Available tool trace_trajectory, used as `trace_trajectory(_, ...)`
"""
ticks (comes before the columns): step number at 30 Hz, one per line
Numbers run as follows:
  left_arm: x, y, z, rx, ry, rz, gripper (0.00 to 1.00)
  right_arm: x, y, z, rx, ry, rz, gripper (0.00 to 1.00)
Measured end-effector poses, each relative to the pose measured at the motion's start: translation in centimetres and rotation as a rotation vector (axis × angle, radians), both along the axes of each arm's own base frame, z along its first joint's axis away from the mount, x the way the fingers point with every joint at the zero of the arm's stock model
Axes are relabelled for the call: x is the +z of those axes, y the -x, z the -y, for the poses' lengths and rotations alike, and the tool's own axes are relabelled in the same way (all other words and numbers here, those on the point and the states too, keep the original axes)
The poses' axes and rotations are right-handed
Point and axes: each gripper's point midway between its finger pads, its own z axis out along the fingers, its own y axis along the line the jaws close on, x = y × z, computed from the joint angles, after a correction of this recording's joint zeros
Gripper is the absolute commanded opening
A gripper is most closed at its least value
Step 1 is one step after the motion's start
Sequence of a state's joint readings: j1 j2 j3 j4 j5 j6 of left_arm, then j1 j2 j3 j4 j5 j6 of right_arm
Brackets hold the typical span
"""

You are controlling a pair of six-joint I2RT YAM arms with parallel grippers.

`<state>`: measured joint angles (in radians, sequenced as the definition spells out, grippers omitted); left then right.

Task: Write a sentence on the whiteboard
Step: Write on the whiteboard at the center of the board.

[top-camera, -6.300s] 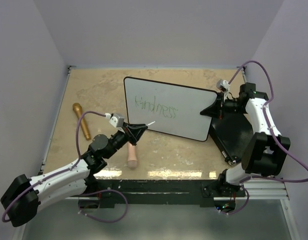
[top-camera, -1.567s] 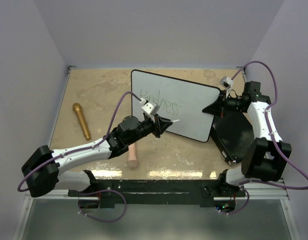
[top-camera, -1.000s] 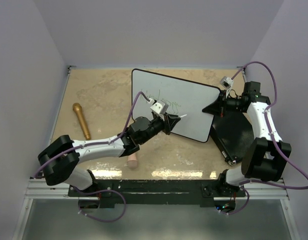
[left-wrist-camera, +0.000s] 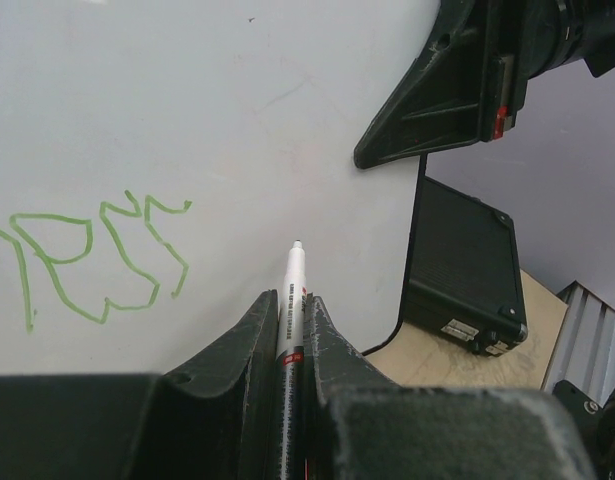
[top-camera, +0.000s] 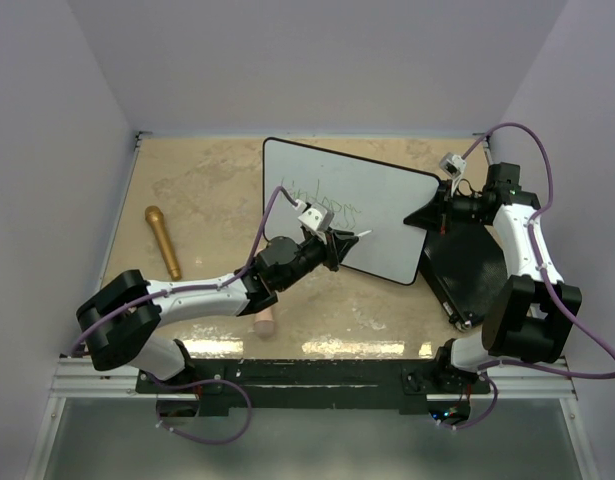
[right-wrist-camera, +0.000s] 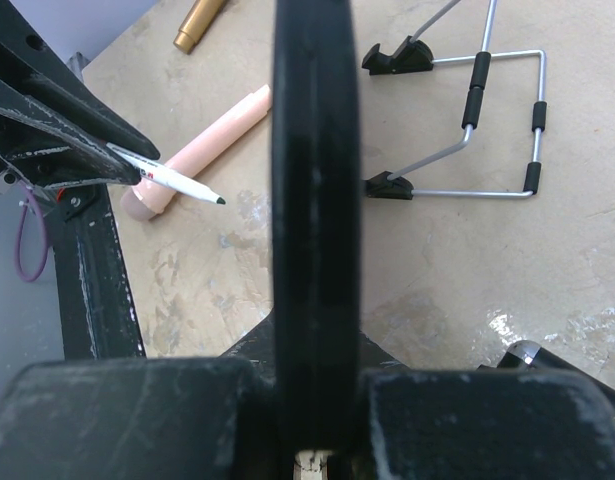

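The whiteboard [top-camera: 387, 210] stands tilted at mid table. One line of green writing [top-camera: 322, 205] shows on its left part; in the left wrist view only the word's end [left-wrist-camera: 97, 260] shows on the whiteboard [left-wrist-camera: 237, 110]. My left gripper [top-camera: 343, 243] is shut on a white marker [left-wrist-camera: 290, 285], which points at bare board to the right of the writing. In the right wrist view the marker tip [right-wrist-camera: 218, 200] stands a little off the board's face. My right gripper [top-camera: 428, 217] is shut on the board's right edge [right-wrist-camera: 312, 200].
A black flat case [top-camera: 467, 265] lies right of the board, under my right arm. A gold stick [top-camera: 163, 241] lies at the left. A pink cylinder [top-camera: 264, 318] lies near the front, under my left arm. A wire stand [right-wrist-camera: 487, 120] sits behind the board.
Since 6.3 s ago the board has been shifted and my left arm has reached right along the writing. In the last second the left gripper has drawn back slightly.
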<state>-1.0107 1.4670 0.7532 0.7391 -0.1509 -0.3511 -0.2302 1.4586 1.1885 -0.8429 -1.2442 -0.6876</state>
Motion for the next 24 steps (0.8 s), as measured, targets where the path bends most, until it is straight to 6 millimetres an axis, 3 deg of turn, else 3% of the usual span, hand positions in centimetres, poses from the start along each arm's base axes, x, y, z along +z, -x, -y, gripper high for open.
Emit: trace_trajectory(24,0.1,-0.9,-0.7,-0.023,-0.005,0.032,0.00,0.0,0.0,0.0,0.000,0.000,0.001,0.00)
